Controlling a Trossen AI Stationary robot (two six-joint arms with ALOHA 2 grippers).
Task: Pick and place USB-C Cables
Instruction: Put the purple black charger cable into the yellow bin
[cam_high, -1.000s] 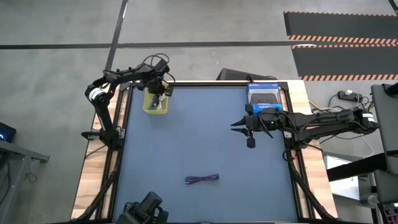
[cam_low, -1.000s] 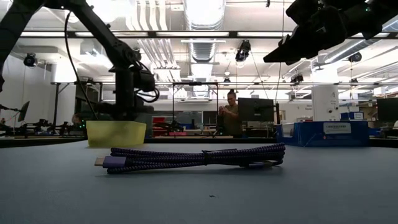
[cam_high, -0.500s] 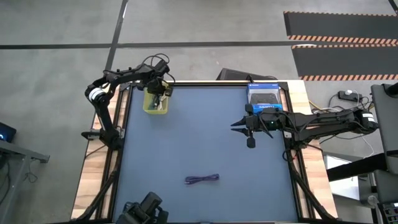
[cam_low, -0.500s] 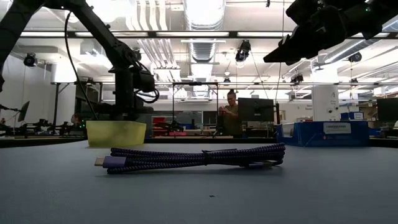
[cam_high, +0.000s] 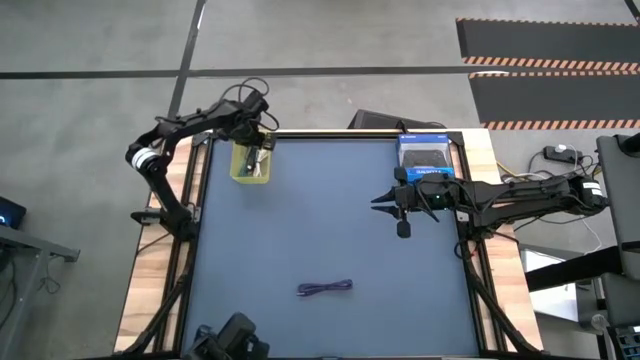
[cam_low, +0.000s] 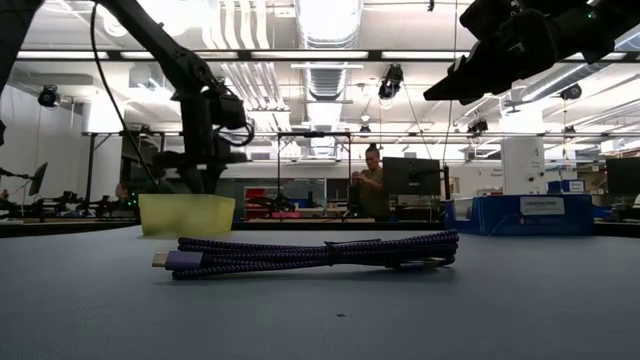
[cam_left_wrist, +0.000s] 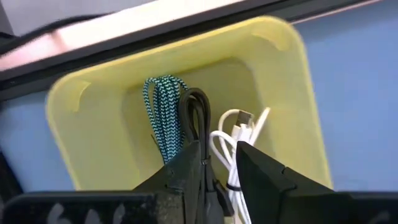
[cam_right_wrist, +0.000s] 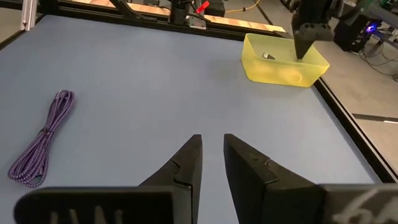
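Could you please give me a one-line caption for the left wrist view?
Left gripper above the yellow bin holding green, black and white cables.

From my overhead camera, the cables inside the yellow bin at the desk's far left are too small to sort by colour. My left hand covers the lower ends of the black cable and white cable. At desk height, the bin's wall hides everything inside it.
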